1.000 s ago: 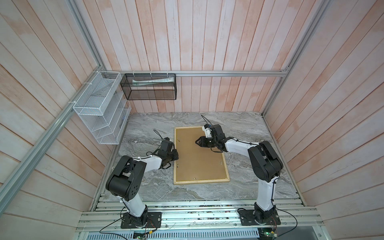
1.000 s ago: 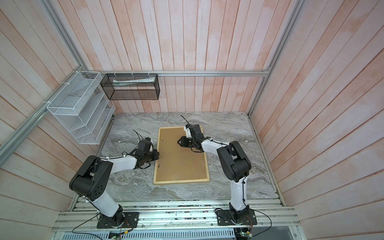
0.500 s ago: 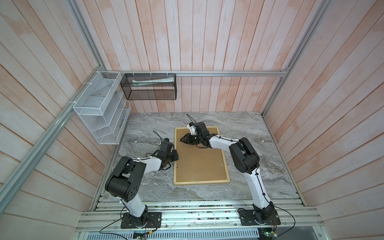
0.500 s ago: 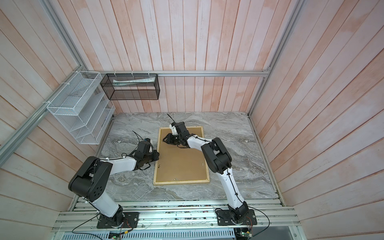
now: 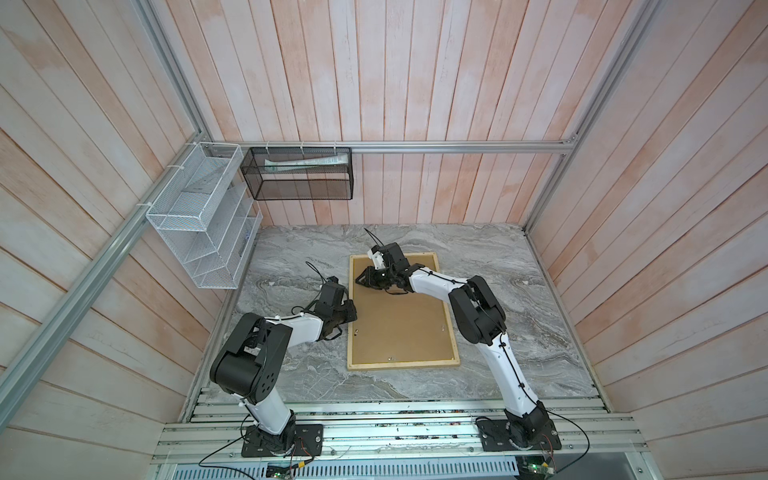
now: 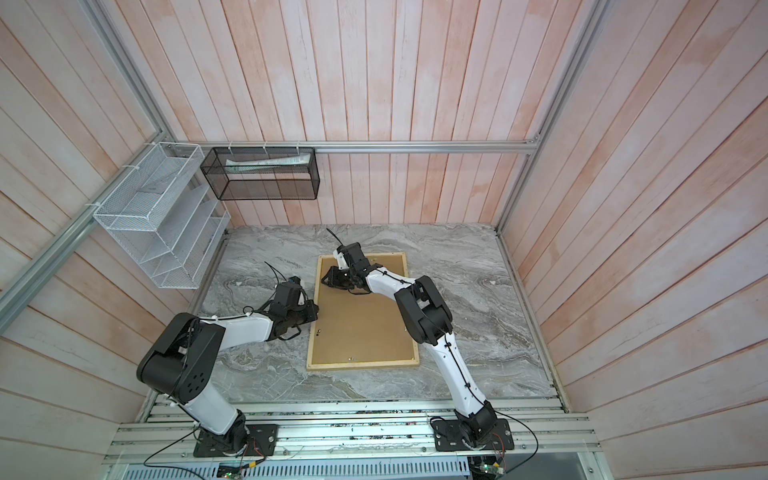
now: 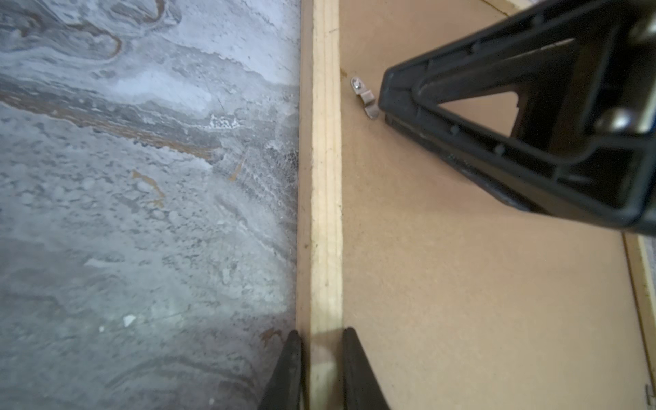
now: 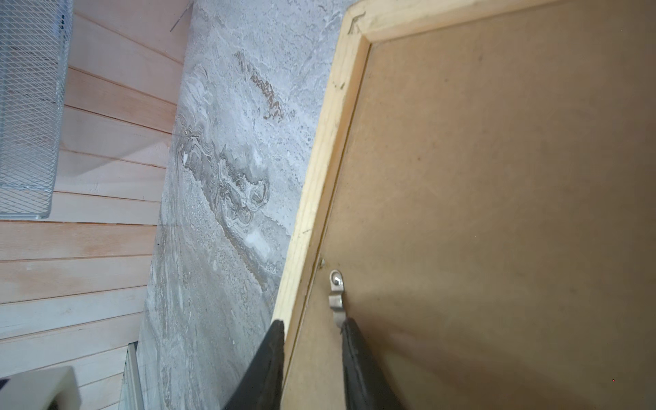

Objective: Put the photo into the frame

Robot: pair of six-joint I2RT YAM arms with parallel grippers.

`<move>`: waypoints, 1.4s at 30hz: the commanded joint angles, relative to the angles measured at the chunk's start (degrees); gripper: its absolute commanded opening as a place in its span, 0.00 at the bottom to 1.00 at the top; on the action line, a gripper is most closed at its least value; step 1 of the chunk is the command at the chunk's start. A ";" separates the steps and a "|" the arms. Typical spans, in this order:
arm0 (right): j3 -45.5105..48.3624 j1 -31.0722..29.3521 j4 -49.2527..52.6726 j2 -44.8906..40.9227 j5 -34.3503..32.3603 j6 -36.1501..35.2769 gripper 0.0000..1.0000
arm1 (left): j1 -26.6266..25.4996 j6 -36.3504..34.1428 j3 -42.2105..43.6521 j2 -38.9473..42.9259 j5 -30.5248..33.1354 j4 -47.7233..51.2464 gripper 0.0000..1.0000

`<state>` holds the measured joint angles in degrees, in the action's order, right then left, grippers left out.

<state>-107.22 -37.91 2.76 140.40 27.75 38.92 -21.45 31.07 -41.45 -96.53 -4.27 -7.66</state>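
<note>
On the marble table [image 5: 519, 311], a backing panel [image 5: 399, 328] hides what the frame [image 5: 415, 365] holds.

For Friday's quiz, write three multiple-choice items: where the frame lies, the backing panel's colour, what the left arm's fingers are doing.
1. The frame lies: A on a chair; B flat on the marble table; C on the floor.
2. The backing panel is: A blue; B white; C brown.
3. The left gripper's fingers: A straddle the frame's rail; B spread wide in mid-air; C hold a pen.
Key: B, both top views show it on marble; C, brown board fills the frame; A, one finger sits each side of the rail.
</note>
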 commanded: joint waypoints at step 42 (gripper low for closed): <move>16.46 -4.85 -21.13 0.99 -13.03 45.28 0.32 | -2.23 -0.20 1.56 -0.08 -8.72 5.47 0.04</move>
<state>-94.08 -41.58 -22.55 139.37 16.49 78.15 -21.63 30.70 -41.39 -96.36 -4.69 -7.49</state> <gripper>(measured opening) 0.320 0.185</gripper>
